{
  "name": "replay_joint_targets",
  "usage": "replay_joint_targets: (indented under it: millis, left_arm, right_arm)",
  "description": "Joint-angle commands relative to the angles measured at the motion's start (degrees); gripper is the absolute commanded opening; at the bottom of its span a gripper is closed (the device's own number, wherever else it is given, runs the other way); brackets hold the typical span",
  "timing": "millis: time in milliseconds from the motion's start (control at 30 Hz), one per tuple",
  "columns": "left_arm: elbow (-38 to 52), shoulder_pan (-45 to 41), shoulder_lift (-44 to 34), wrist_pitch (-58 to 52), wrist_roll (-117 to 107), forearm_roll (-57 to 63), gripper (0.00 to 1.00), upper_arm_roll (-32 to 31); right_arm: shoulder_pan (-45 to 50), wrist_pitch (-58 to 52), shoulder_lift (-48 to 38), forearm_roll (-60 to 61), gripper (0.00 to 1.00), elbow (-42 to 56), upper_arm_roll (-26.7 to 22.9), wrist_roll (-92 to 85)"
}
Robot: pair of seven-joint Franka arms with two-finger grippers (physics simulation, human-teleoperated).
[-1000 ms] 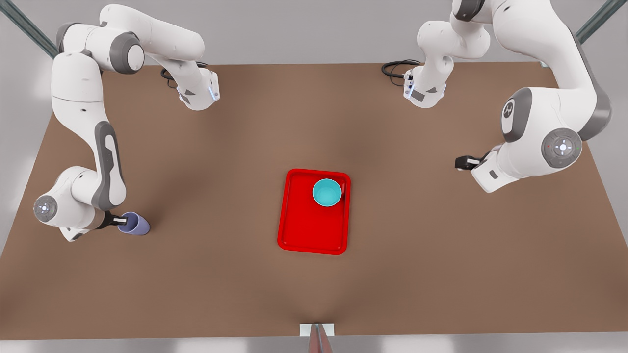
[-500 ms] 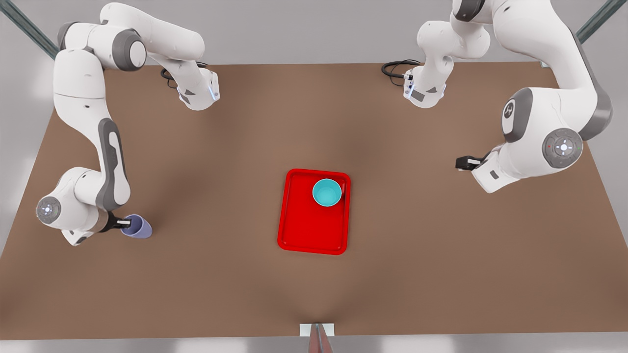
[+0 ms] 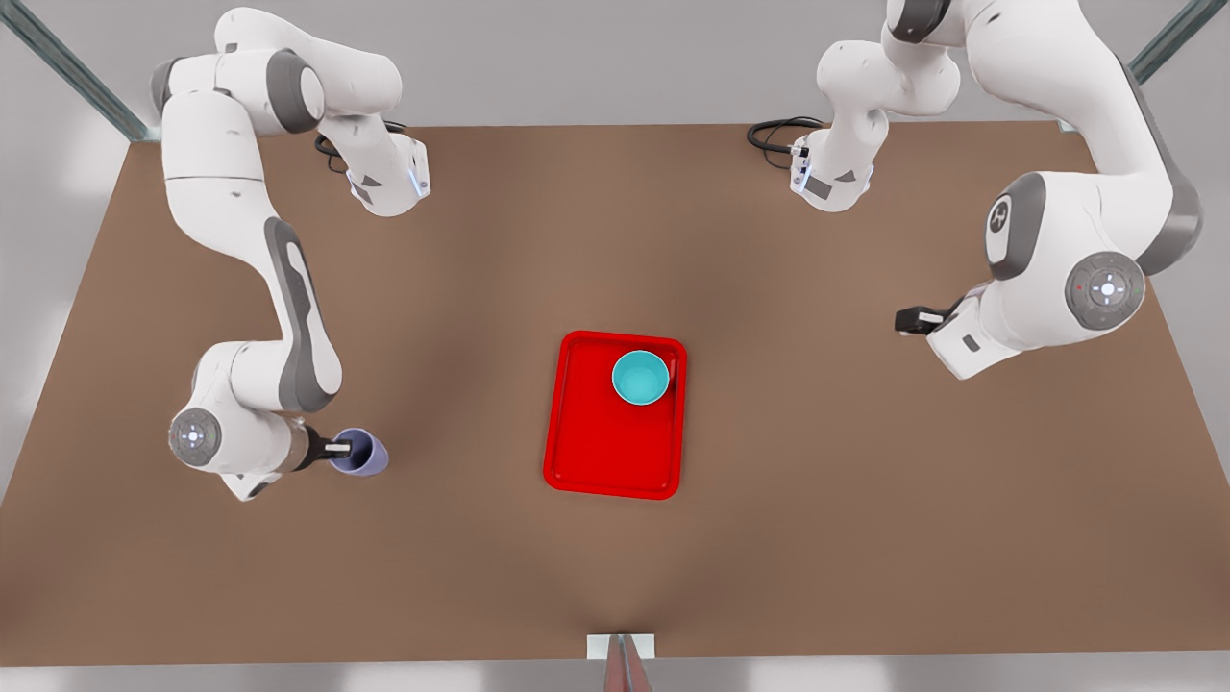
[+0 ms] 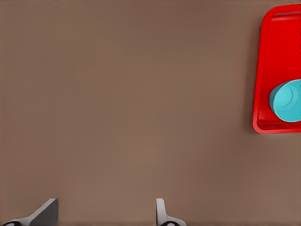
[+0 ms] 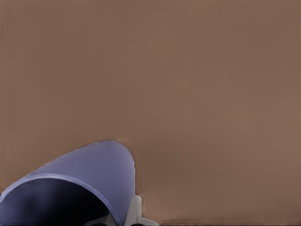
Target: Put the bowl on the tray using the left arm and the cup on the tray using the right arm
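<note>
The lavender cup hangs over the table at the front view's left, with my right gripper shut on its rim. In the right wrist view the cup is close up, one pale fingertip against its wall. The teal bowl stands upright in the far corner of the red tray. My left gripper waits open and holding nothing at the front view's right, well away from the tray. The left wrist view has its two fingers spread wide, with the tray and bowl farther off.
The brown table lies bare between the cup and the tray. Both arm bases stand at the far edge, with black cables beside them. A small white bracket sits at the near edge.
My right arm has carried the cup toward the front view's right, nearer the tray. The left arm, bowl and tray have stayed where they were.
</note>
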Motion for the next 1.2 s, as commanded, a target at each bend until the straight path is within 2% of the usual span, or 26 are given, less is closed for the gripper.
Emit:
replay_joint_targets:
  millis: [0,67,100,167,333,600,933,1033,1167]
  left_arm:
    - [0.0,0.1,0.0,0.0,0.0,0.0,1.0,0.0]
    - [0.0,0.1,0.0,0.0,0.1,0.3,1.0,0.0]
    - [0.0,0.1,0.0,0.0,0.1,0.2,1.0,0.0]
    - [0.0,0.1,0.0,0.0,0.1,0.3,1.0,0.0]
    - [0.0,0.0,0.0,0.0,0.1,0.3,1.0,0.0]
    - [0.0,0.1,0.2,0.1,0.1,0.1,1.0,0.0]
    - [0.0,0.2,0.5,0.1,0.0,0.1,1.0,0.1]
    - [0.0,0.2,0.5,0.1,0.0,0.0,1.0,0.1]
    - [0.0,0.2,0.4,0.1,0.0,0.0,1.0,0.1]
  right_arm:
    - [0.1,-0.3,0.0,-0.4,0.21,0.1,0.6,1.4]
    - [0.4,-1.6,0.0,-0.5,0.21,1.5,2.7,4.6]
    - [1.8,-1.8,0.0,-0.4,0.21,1.6,2.6,5.9]
    - [5.6,-8.4,2.3,2.5,0.21,9.0,1.9,9.9]
    - [11.5,-9.1,4.6,2.9,0.21,15.3,1.9,19.7]
    - [16.8,-10.3,13.1,2.8,0.21,27.5,7.7,31.5]
    - [26.4,-8.8,26.7,2.5,0.21,39.5,7.1,37.3]
    - [29.3,-8.4,31.3,2.5,0.21,45.0,4.9,37.2]
    - [30.2,-8.5,31.6,1.9,0.21,45.0,4.5,37.4]
